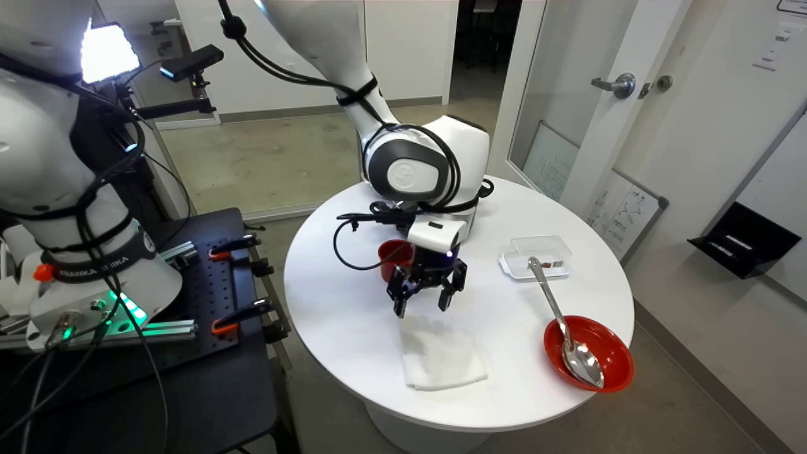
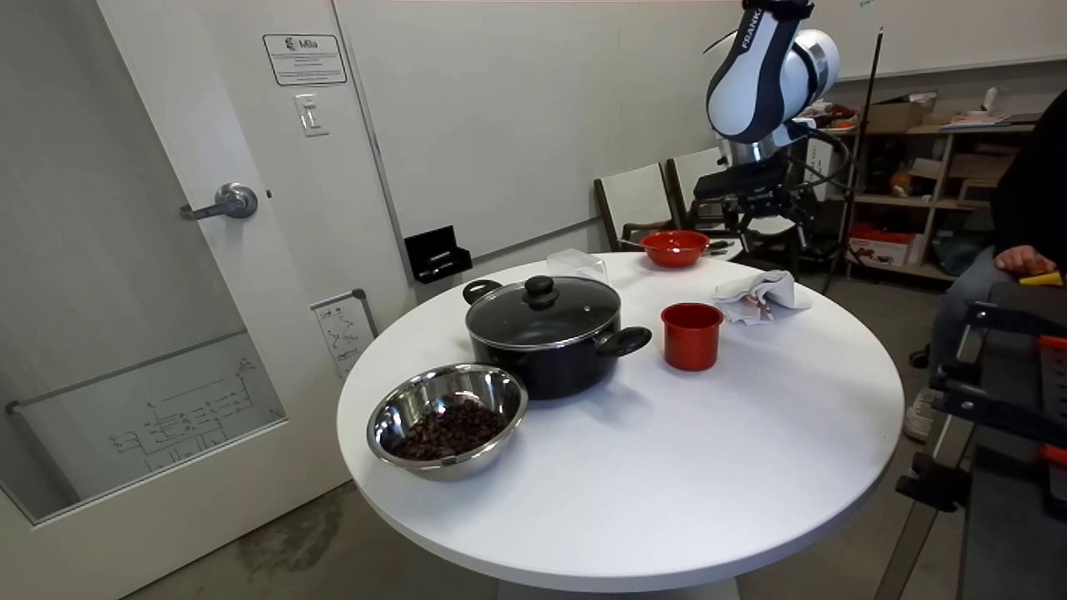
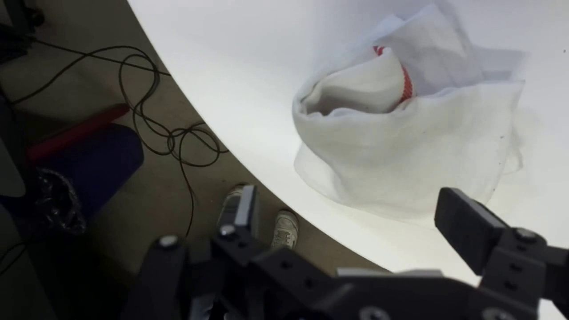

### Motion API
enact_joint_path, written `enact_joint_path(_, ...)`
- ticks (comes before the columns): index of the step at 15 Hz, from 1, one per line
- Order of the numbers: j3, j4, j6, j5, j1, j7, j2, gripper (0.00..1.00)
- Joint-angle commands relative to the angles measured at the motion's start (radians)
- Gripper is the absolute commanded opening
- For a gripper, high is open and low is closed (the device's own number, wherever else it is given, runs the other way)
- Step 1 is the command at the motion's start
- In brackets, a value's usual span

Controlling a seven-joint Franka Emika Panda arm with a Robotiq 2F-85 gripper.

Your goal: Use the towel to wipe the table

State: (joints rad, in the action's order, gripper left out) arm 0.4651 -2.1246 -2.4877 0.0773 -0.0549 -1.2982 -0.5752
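- In an exterior view, a soft white cloth towel is lying at the lower middle of the frame on a large round desk with a smooth white top.
- The black jointed fingers are hanging apart by the towel's upper edge in the frame, with nothing between them.
- A red mug is standing partly hidden behind the fingers; at the lower right, a shallow red bowl is holding a long metal spoon, well apart from the towel.
- In an exterior view, a black cooking pot with a glass lid and a round shiny steel bowl are standing left of and below the middle; the towel is lying crumpled at the right, behind the red mug, and the fingers are hovering above it at the upper right.
- In the wrist view, the towel is filling the upper right, partly curling into a raised fold with a red stripe, while the fingers are showing wide apart along the bottom.
- The step in hand is seemingly picking up the towel; doing it well is calling for bringing the fingers towards the upper right of the wrist frame, centring the raised fold before lowering.
- Pinching a thick gather is likely giving a surer hold than catching one layer.
- Leaving plenty of cloth beneath the fingers is probably helping the wipe, and the red mug is looking easiest to knock.
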Motion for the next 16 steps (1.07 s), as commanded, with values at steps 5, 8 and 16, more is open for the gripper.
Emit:
enact_joint_path(5,-0.115,0.086,0.001,-0.065,0.111,-0.012,-0.084,1.00)
enact_joint_path(8,-0.187,0.121,0.001,-0.154,0.206,0.081,-0.112,1.00)
enact_joint_path(16,-0.174,0.036,-0.076,-0.150,0.185,0.129,-0.056,1.00)
